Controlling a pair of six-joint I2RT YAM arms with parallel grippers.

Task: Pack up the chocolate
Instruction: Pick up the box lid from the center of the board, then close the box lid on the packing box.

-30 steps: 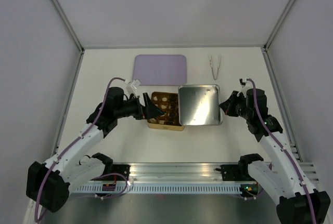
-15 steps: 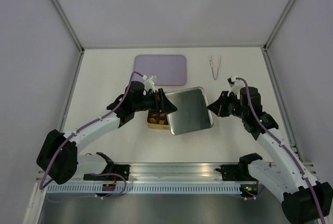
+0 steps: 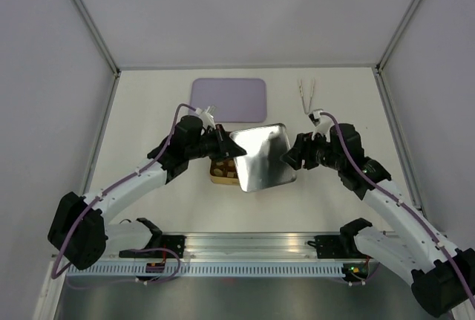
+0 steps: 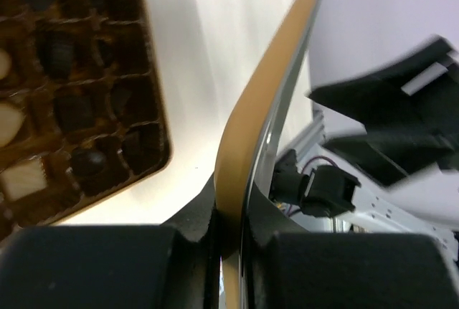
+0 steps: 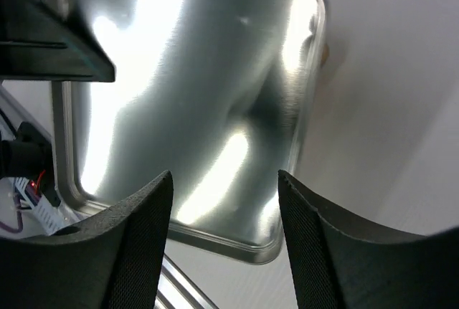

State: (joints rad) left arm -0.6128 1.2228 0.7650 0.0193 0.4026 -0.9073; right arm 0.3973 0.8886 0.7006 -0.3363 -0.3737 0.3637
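The chocolate (image 4: 72, 108) sits in a gold tin (image 4: 156, 119). The tin has little boxes inside, and each piece lies in its own box. Most of the pieces that show are dark brown. A few pale ones (image 4: 21, 180) lie at the left edge of the left wrist view. The tin rests on the white table (image 3: 148, 112), a bit left of the middle.

The left jaws are shut tight on the edge of the lid (image 3: 261, 158). In the left wrist view, the thin rim of the lid (image 4: 265, 108) runs up between the two black fingers (image 4: 93, 266). The rim is gold on the outside and shiny silver on the inside. The lid is tilted, not flat. From above, its silver side faces up and it hides the right part of the tin (image 3: 221, 172).

The right jaws are wide open and hold nothing. They point at the right edge of the lid and are just beside it. In the right wrist view, the silver lid (image 5: 186, 94) shows between the two black fingers (image 5: 136, 252). I cannot tell if they touch it.

A flat purple tray (image 3: 228, 99) lies at the far side of the table. Metal tweezers (image 3: 306, 95) lie to the right of the tray, well apart from the tin.
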